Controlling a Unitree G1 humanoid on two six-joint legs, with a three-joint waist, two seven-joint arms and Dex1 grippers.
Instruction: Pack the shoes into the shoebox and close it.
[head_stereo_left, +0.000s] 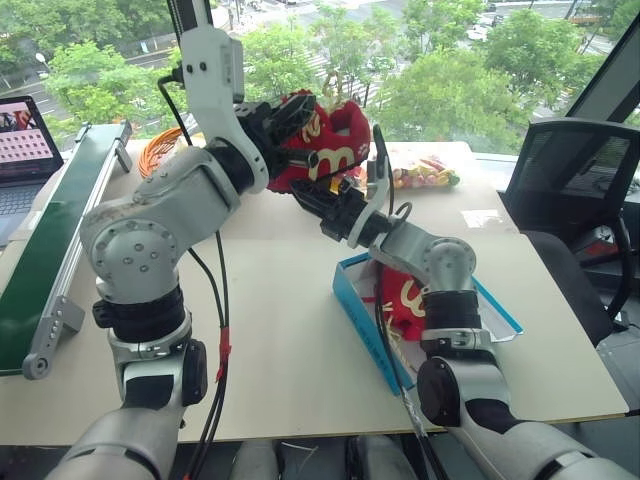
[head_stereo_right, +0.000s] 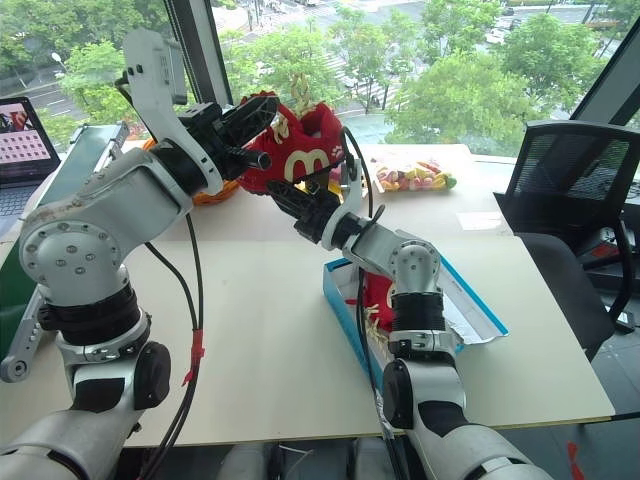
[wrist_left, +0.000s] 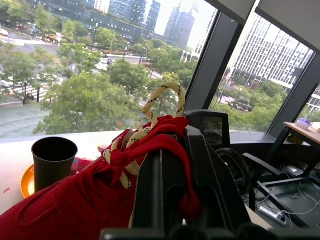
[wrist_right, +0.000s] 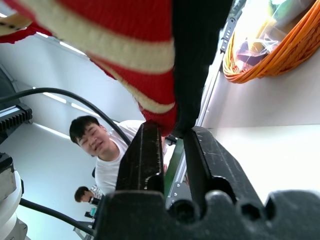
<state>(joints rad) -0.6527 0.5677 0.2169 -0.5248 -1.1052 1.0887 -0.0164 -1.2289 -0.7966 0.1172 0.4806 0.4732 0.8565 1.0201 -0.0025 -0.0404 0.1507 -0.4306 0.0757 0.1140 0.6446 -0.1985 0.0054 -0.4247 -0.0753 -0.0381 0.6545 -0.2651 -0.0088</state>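
Behind and to the left of the blue cardboard shoebox (head_stereo_left: 352, 300), soft embroidered red fabric shoe (head_stereo_left: 335, 140) between both grippers

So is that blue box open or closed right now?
Open: the blue box has no lid on, and one red shoe lies inside.

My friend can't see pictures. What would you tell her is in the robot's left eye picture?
Two robot arms hold a red shoe up in the air over a pale table. Under them an open blue shoebox already has the other red shoe inside. Green trees fill the window behind.
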